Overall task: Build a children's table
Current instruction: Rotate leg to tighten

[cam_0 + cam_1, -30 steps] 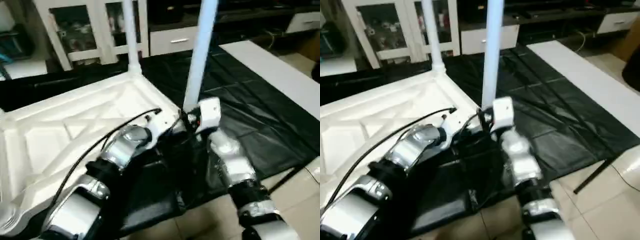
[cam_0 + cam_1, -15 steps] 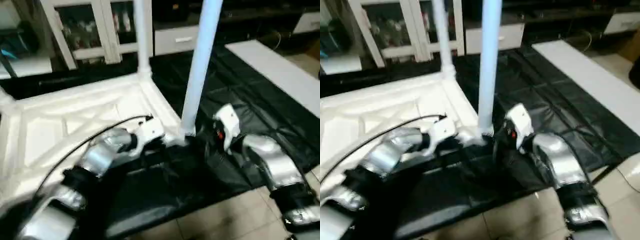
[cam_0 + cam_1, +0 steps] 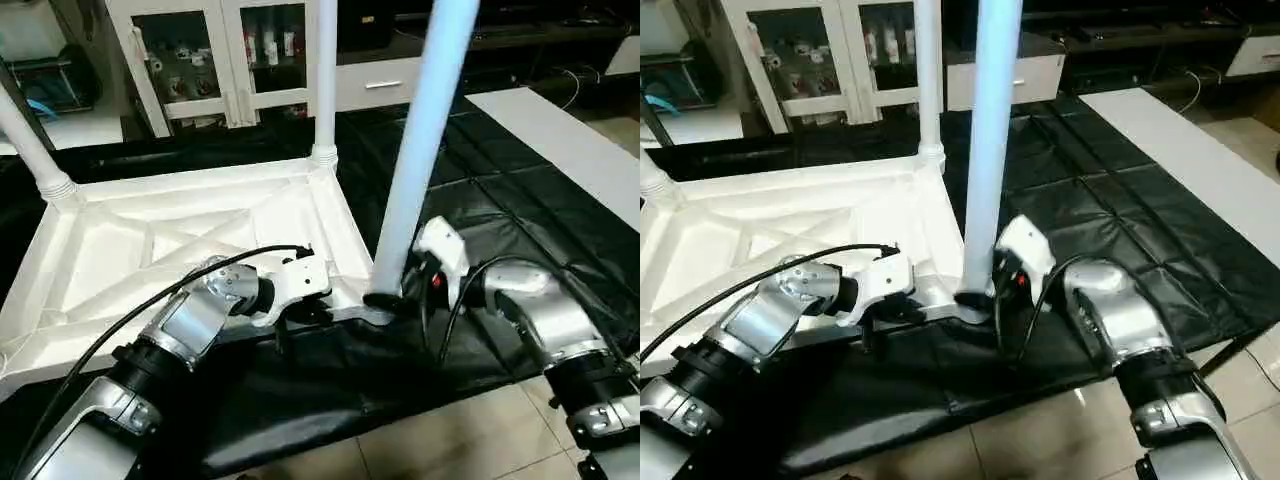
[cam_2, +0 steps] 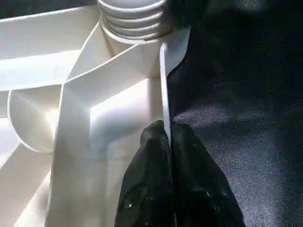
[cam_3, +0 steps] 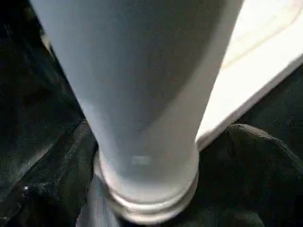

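Left claw (image 4: pixel 166 137) pinches the table top's (image 3: pixel 200 230) thin rim at its near corner. Right claw (image 3: pixel 400 298), fingers apart, straddles the upright leg (image 3: pixel 415 170) base without gripping.

Black-draped work table (image 3: pixel 520 215); upturned white table top (image 3: pixel 120 250) on it.

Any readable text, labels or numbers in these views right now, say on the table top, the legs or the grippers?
None can be read.
Table top: plain white ribs, no marking.
Near leg: bare tube, no label.
Right gripper: a small red spot on its housing, too small to read.
Cabinet behind: items on the shelves, any labels too small to read.
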{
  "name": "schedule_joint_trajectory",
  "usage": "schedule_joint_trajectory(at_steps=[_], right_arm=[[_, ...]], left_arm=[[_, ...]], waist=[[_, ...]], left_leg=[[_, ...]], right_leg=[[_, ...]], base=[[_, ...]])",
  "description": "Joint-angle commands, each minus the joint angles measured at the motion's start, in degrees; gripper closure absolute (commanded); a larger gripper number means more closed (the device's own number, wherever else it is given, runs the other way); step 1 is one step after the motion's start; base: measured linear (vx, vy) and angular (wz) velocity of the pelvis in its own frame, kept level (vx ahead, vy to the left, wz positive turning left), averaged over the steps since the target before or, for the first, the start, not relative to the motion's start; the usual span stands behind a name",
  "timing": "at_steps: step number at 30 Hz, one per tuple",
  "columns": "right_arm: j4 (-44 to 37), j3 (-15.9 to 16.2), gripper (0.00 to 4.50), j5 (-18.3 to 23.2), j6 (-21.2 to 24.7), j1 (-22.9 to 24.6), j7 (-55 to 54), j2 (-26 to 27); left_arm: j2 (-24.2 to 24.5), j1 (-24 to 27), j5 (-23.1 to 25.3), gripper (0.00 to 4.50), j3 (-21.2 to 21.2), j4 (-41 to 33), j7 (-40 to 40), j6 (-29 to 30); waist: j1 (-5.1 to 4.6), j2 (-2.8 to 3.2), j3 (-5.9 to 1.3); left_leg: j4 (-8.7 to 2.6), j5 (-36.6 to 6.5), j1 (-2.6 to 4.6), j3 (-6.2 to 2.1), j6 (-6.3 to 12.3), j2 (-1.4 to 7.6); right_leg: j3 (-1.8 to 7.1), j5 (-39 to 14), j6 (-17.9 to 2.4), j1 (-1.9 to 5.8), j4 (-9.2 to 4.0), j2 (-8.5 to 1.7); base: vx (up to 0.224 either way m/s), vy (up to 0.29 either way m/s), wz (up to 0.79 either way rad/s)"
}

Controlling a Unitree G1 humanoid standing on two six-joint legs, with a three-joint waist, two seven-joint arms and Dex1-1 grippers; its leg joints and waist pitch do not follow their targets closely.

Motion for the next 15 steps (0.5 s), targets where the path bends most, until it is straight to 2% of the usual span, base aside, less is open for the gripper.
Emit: schedule_joint_trajectory(at_steps=[1, 4, 6, 9, 12, 15], right_arm=[[0.7, 0.8, 0.06, -1.1, -0.9, -1.6, 1.4, -0.6], [2.0, 0.9, 0.06, -1.3, -1.4, -2.3, 1.9, -0.7], [2.6, 0.3, 0.39, -1.1, -1.6, -2.7, 1.5, -0.3], [3.8, -0.3, 0.5, -0.9, -2.3, -3.4, 1.8, 0.4], [4.3, -0.5, 0.86, -0.9, -2.9, -3.6, 2.5, 0.7], [4.2, -0.8, 1.17, -0.6, -3.4, -3.4, 3.0, 0.9]], left_arm=[[0.6, 1.9, 2.0, 4.5, -3.7, 1.1, -1.8, 1.0], [0.7, 2.0, 2.1, 4.5, -3.6, 0.9, -1.4, 1.3], [0.7, 2.1, 2.1, 4.5, -3.5, 0.7, -1.4, 1.4], [0.6, 2.2, 2.2, 4.5, -3.5, 0.5, -1.4, 1.6], [0.5, 2.2, 2.3, 4.5, -3.5, 0.5, -1.4, 1.7], [0.5, 2.3, 2.4, 4.5, -3.6, 0.4, -1.5, 1.7]], waist=[[-0.04, -0.45, -3.71], [0.05, -0.57, -3.76], [0.04, -0.63, -3.78], [-0.08, -0.62, -3.71], [-0.17, -0.62, -3.57], [-0.21, -0.64, -3.62]], left_leg=[[-4.13, -14.4, 0.57, -1.02, 2.36, 2.11], [-4.06, -13.2, 0.55, -1.01, 2.81, 2.19], [-4.02, -12.9, 0.51, -0.97, 3.05, 2.19], [-4.03, -13.7, 0.5, -0.95, 3.11, 2.12], [-4.13, -15.0, 0.56, -1.02, 2.68, 2.14], [-4.14, -15.0, 0.57, -1.06, 2.55, 2.16]], right_leg=[[2.38, -16.7, -12.5, 2.55, -3.53, -2.38], [2.42, -15.4, -13.0, 2.61, -3.32, -2.38], [2.43, -15.2, -13.1, 2.63, -3.29, -2.42], [2.36, -16.8, -12.8, 2.59, -3.5, -2.4], [2.34, -19.3, -12.2, 2.52, -3.78, -2.44], [2.35, -19.3, -11.8, 2.47, -3.81, -2.42]], base=[[0.0, 0.0, 0.0], [0.0, 0.0, 0.0], [0.0, 0.0, 0.0], [0.0, 0.0, 0.0], [0.0, 0.0, 0.0], [0.0, 0.0, 0.0]])
